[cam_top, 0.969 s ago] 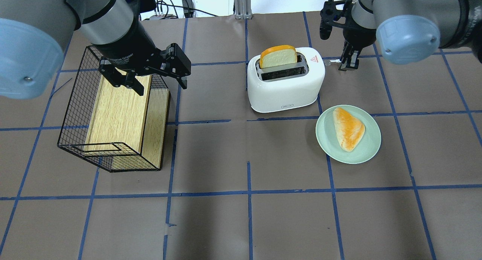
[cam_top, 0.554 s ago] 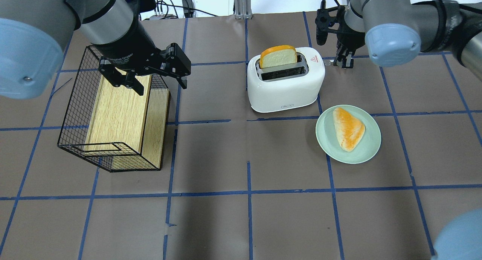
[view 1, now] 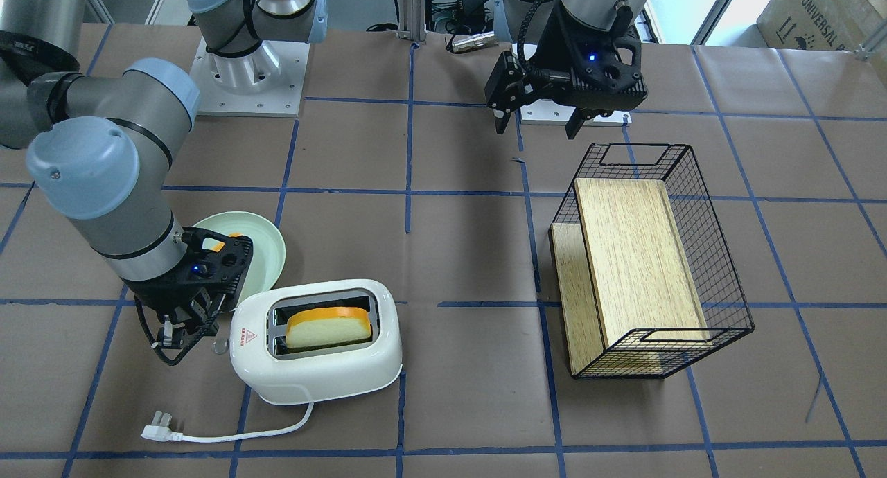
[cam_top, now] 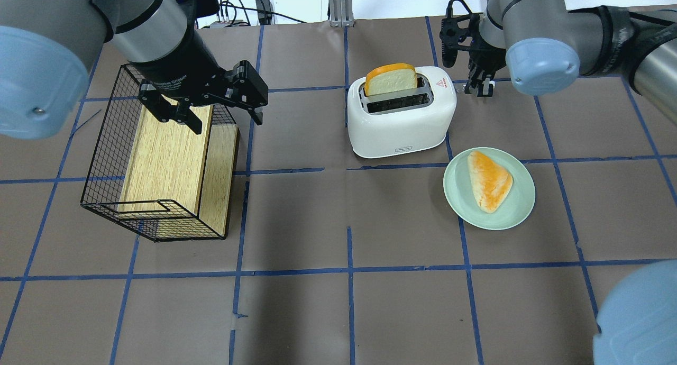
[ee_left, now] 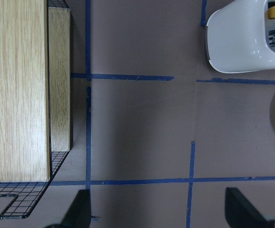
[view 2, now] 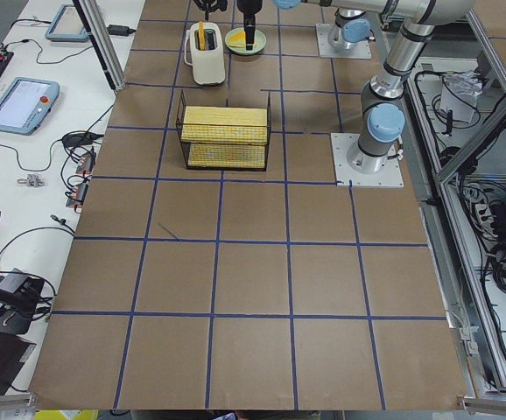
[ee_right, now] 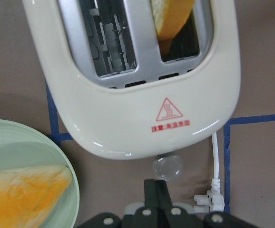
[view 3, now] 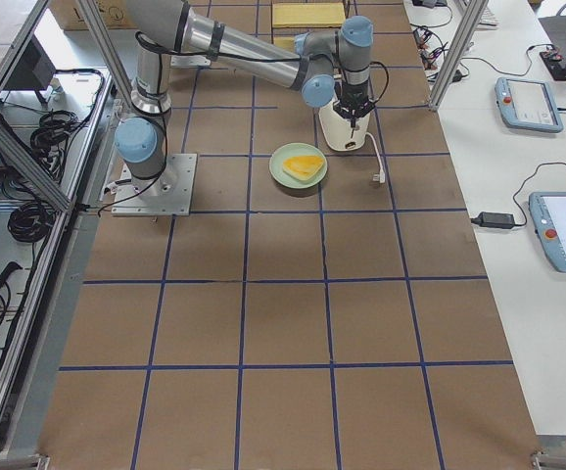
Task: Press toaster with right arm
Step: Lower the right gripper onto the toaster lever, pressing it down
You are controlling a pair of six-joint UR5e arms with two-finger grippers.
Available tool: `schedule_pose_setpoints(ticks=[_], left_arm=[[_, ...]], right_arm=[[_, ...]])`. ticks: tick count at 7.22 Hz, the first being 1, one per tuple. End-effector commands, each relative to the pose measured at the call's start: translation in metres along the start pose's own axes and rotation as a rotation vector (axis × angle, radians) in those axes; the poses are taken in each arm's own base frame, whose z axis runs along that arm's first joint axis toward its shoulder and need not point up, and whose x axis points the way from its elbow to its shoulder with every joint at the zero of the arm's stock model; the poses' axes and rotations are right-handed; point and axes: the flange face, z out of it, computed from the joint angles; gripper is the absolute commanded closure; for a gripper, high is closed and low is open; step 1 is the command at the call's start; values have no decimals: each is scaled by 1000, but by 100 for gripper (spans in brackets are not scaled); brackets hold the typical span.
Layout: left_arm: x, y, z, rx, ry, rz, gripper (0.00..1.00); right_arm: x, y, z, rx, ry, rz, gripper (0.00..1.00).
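Moved: against a second ago, the right gripper (cam_top: 478,86) now sits closer in to the lever end of the toaster (cam_top: 402,127), and its blue elbow cap is further in over the table; the other arm and everything on the table look the same.
Plug: white, lying flat at the near edge (view 1: 158,434), with the cord (view 1: 242,434) curling back to the toaster's base.
Toaster: glossy white, two slots, standing mid-table just beside the plate.
Toaster writing: a red steam triangle with the red line 注意:高温表面 under it; the small badge on the long side is too small to read.
Toaster contents: one bread slice (view 1: 326,329) with an orange crust stands proud of one slot; the other slot shows only its metal guides.
Lever knob: clear and round (ee_right: 167,167), at the end below the warning mark.
Right gripper state: fingers pressed together, nothing between them, tips right at the knob; I cannot tell whether they touch it.
Plate: pale green (cam_top: 510,217), holding one triangular piece of bread (cam_top: 489,181).
Wire basket: black (view 1: 721,284), with a pale wooden block (view 1: 637,256) inside.
Left gripper: spread wide and empty (cam_top: 225,119), hanging above the basket's end; white lettering on its body ends in "Gripper".
Cardboard box: far corner (view 1: 818,14), printed "UNIVERSAL".
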Motion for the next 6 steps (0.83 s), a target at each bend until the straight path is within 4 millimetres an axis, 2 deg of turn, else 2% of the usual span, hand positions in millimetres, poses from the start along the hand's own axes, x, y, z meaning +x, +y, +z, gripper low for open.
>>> schedule_pose_setpoints(ticks=[1, 4, 6], left_arm=[[0, 0, 0, -1, 0, 0, 0], [0, 0, 0, -1, 0, 0, 0], [0, 0, 0, -1, 0, 0, 0]], right_arm=[[9, -4, 13, 42, 19, -27, 93], [11, -4, 34, 46, -8, -29, 93], [13, 1, 31, 31, -4, -26, 93]])
